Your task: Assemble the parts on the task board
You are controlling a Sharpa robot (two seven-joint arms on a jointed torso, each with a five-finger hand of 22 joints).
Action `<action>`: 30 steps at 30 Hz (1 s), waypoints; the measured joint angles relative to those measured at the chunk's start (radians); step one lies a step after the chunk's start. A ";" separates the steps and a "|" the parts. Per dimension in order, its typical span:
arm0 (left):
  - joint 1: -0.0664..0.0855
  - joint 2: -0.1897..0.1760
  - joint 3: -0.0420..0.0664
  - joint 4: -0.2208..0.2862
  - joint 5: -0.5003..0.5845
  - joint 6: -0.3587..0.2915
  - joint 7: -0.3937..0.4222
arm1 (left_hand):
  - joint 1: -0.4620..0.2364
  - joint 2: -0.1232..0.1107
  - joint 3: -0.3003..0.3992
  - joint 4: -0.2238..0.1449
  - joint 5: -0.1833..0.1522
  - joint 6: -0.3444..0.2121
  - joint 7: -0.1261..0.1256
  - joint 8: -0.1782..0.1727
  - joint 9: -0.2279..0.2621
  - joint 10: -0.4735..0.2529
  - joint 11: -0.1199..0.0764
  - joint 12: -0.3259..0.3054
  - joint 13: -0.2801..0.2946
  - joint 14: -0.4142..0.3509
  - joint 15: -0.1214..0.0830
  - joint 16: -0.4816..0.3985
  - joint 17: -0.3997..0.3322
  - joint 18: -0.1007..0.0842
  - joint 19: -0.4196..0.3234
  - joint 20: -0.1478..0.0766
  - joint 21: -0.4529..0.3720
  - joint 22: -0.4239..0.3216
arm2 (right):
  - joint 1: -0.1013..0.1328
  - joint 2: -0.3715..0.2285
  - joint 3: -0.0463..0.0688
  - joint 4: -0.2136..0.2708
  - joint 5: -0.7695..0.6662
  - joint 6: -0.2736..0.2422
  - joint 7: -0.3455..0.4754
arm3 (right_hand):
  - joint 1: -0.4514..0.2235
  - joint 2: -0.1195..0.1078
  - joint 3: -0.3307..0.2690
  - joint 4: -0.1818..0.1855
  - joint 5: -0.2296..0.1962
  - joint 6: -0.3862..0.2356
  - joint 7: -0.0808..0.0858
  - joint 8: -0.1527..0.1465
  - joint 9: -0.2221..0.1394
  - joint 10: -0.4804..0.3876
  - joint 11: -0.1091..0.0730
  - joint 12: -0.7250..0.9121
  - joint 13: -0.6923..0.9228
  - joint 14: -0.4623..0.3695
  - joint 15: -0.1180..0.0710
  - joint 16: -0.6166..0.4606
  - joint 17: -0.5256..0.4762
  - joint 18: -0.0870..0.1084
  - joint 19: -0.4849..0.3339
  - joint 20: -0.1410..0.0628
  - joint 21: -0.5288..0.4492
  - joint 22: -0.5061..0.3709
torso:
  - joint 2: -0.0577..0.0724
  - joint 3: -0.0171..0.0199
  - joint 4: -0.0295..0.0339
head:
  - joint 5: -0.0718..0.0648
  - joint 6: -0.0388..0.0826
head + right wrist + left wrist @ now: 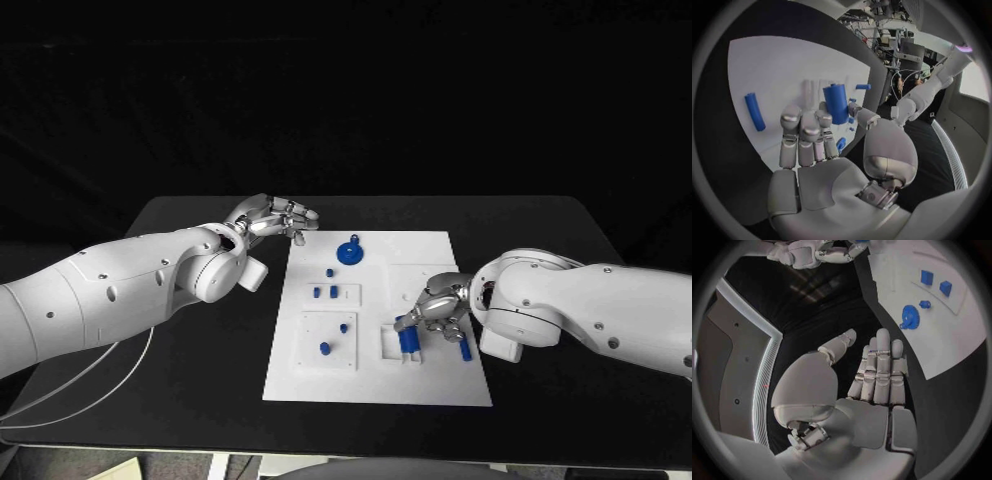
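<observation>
The white task board [433, 385] lies mid-table. My right hand [437, 305] is over the board's right part, its thumb and fingertips pinching a blue cylinder [410, 340] [836, 102] in the air above a square recess. A second blue cylinder [464, 348] [754, 111] lies on the board just beside that hand. My left hand [274, 218] [876, 375] hovers over the black table off the board's far left corner, fingers stretched out and holding nothing. A blue gear [349, 252] [909, 318] sits near the far edge, closest to the left hand.
Two small blue blocks [326, 292] [936, 282] stand in a raised plate on the board's left half, and two short blue pegs stand in the plate nearer me. A tiny blue peg [924, 304] stands beside the gear. Bare black table [577, 230] surrounds the board.
</observation>
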 measured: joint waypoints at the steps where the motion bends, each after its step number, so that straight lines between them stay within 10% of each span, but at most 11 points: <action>1: 0.000 0.000 0.000 0.000 0.000 0.000 0.000 | 0.000 0.000 0.000 0.000 0.000 0.000 0.000 0.000 0.000 0.000 0.000 0.000 0.000 0.000 0.000 0.000 0.000 0.000 0.000 0.000 0.000 0.000 | 0.000 0.006 0.000 -0.002 0.000 0.002 -0.001 | -0.004 -0.002 -0.001 0.001 -0.002 0.001 0.002 -0.002 0.000 0.000 0.000 0.000 0.000 0.000 0.000 0.000 0.000 0.000 0.000 0.000 0.000 0.000 | 0.000 0.0000 0.0001 | -0.001 0.001; 30: 0.000 -0.006 0.000 0.004 0.000 0.005 0.000 | -0.004 0.004 -0.003 0.003 0.000 0.000 0.000 0.000 -0.001 0.000 0.000 0.000 -0.001 0.000 0.000 -0.004 0.003 -0.001 0.000 0.000 0.000 0.001 | -0.022 0.046 -0.002 -0.037 -0.027 0.031 -0.008 | -0.012 0.001 -0.007 0.007 -0.002 0.003 0.003 -0.003 0.002 0.000 0.000 0.000 0.001 0.002 0.003 0.000 0.002 0.000 0.000 0.000 0.000 0.000 | 0.002 0.0012 -0.0004 | 0.003 -0.005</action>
